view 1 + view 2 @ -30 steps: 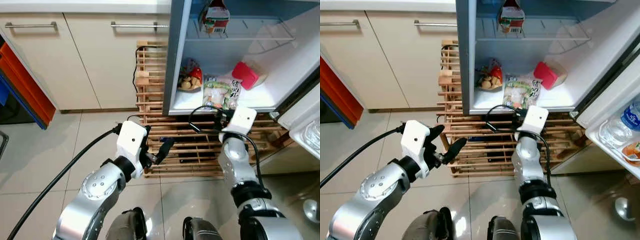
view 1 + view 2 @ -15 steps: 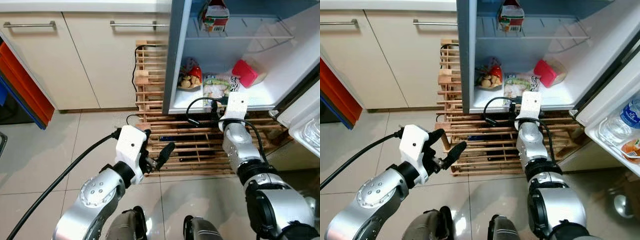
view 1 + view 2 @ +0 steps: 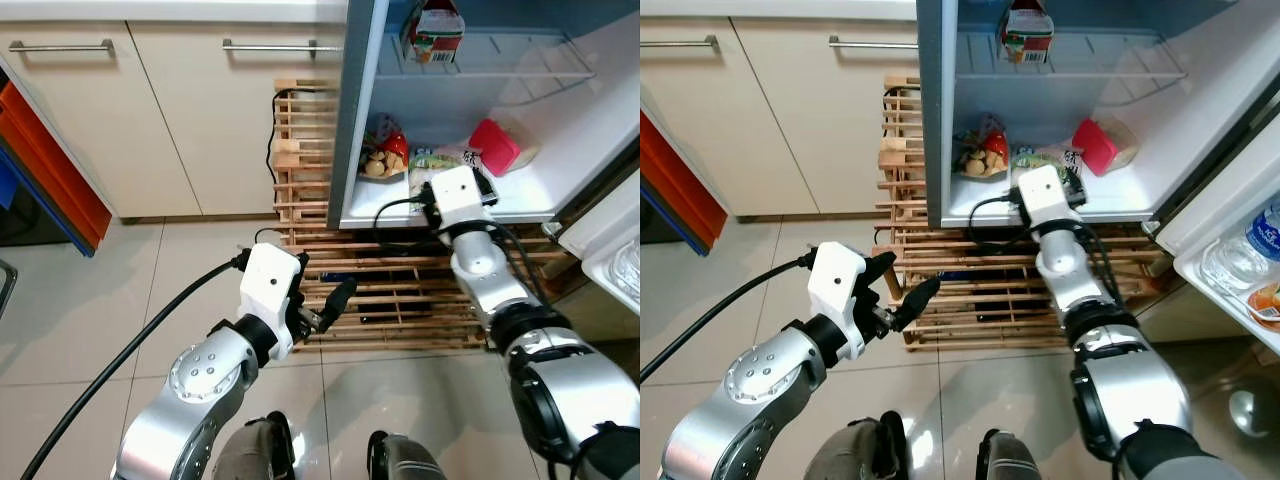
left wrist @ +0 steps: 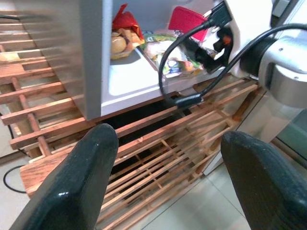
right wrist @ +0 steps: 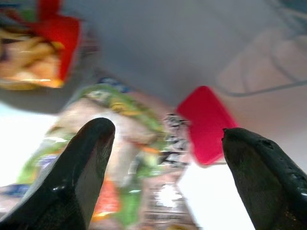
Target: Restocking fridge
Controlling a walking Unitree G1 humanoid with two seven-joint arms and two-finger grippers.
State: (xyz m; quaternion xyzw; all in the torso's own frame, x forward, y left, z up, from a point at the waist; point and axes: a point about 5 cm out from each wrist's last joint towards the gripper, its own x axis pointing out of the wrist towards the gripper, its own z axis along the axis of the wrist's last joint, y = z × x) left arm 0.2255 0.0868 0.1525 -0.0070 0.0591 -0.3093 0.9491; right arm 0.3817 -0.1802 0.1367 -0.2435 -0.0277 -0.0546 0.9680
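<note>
Fridge [image 3: 352,110] stood open on the right above a wooden slatted rack [image 3: 380,290], with pale cabinets [image 3: 190,120] to the left and a carton [image 3: 432,32] on its upper wire shelf. On the fridge floor lay a green vegetable bag [image 5: 124,143], a red-topped snack bag [image 3: 382,155] to its left and a red box [image 3: 497,146] to its right. The right gripper [image 5: 163,158] reached in just above the vegetable bag with fingers apart, touching nothing, while the left gripper [image 4: 168,177] hung open nearer, over the rack.
</note>
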